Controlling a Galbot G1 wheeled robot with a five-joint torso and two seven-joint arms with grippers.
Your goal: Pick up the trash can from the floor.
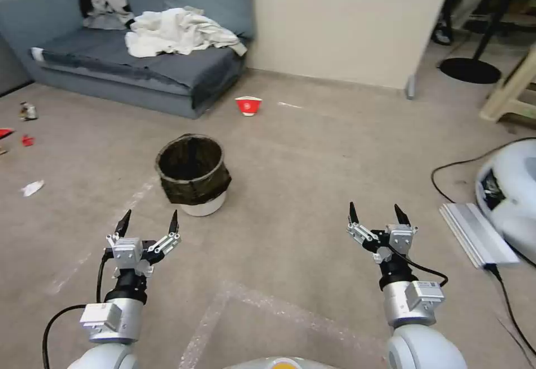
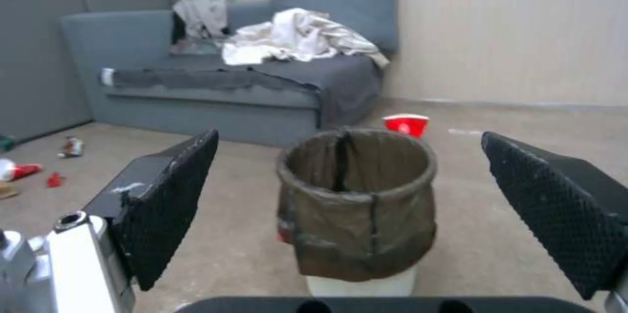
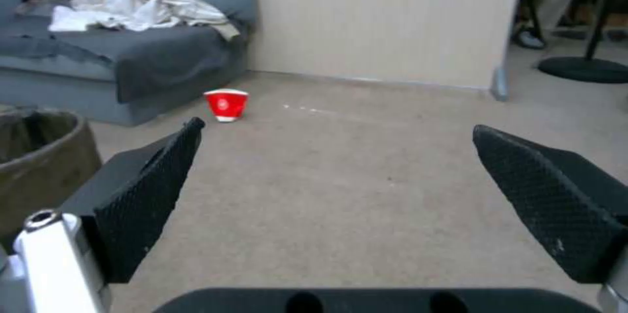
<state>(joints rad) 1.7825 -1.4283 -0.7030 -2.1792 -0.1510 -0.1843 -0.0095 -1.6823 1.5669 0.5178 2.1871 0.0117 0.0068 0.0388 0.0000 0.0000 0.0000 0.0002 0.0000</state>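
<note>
Premises present as a living-room corner staged within a lab or office: a grey-blue fabric sofa (image 1: 139, 67) bearing crumpled white laundry (image 1: 178, 33) at far left, smooth beige-grey floor (image 1: 312, 168) with pale tape marks, black cables (image 1: 446, 185) and a black round stand base (image 1: 470, 70) at right.

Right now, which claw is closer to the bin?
The left gripper, open just in front of the trash can. The right gripper is also open but farther off to the side.

Even, soft indoor light, no glare. Head view sharp, slight bending at edges. My wrist views soft and hazy; sofa (image 2: 248, 82) behind blurred. Faint shadow under trash can (image 1: 194, 175) on floor (image 1: 312, 168). Near gripper fingers (image 3: 141, 205) dark.
</note>
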